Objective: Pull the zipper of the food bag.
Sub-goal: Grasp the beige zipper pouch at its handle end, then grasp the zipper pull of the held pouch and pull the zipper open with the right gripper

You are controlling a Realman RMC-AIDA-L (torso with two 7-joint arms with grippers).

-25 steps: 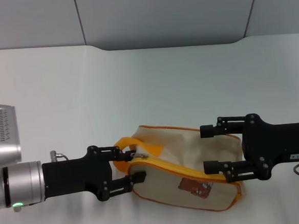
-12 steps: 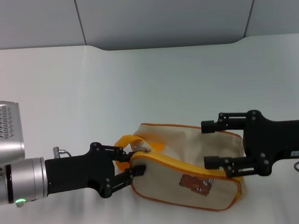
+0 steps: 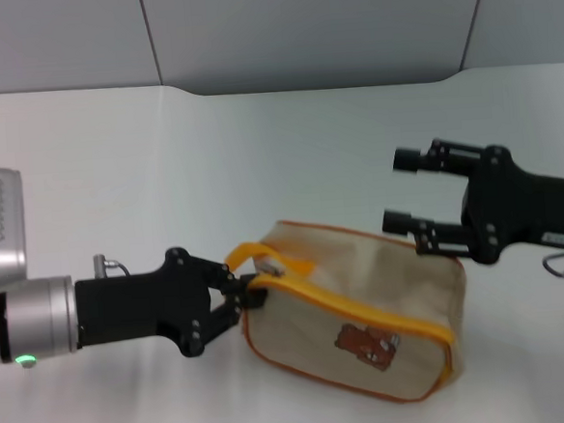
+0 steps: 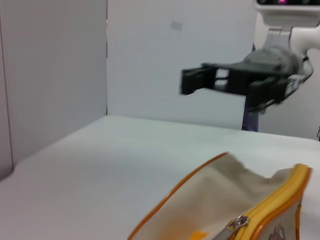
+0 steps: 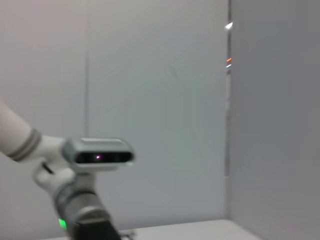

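The food bag [image 3: 383, 267], beige with orange-yellow piping and a brown bear print [image 3: 360, 346], lies on the white table [image 3: 211, 168]. Its zipper [image 3: 366, 312] runs along the near top edge, and the silver pull tab [image 3: 269, 267] sits at the left end beside the loop handle [image 3: 251, 253]. My left gripper [image 3: 246, 297] is shut on the bag's left end below the handle. My right gripper [image 3: 395, 191] is open, raised above and behind the bag's right end, and touches nothing. The left wrist view shows the zipper with its pull [image 4: 240, 222] close up and the right gripper [image 4: 197, 82] farther off.
The table's far edge meets grey wall panels [image 3: 308, 26]. A loose cable [image 3: 562, 267] hangs by my right arm. The right wrist view shows only walls, my left arm [image 5: 97, 152] and a strip of the table.
My right gripper has moved away from the bag's right end and risen up and back. My left gripper has closed on the bag's left end, and the bag has shifted slightly right.
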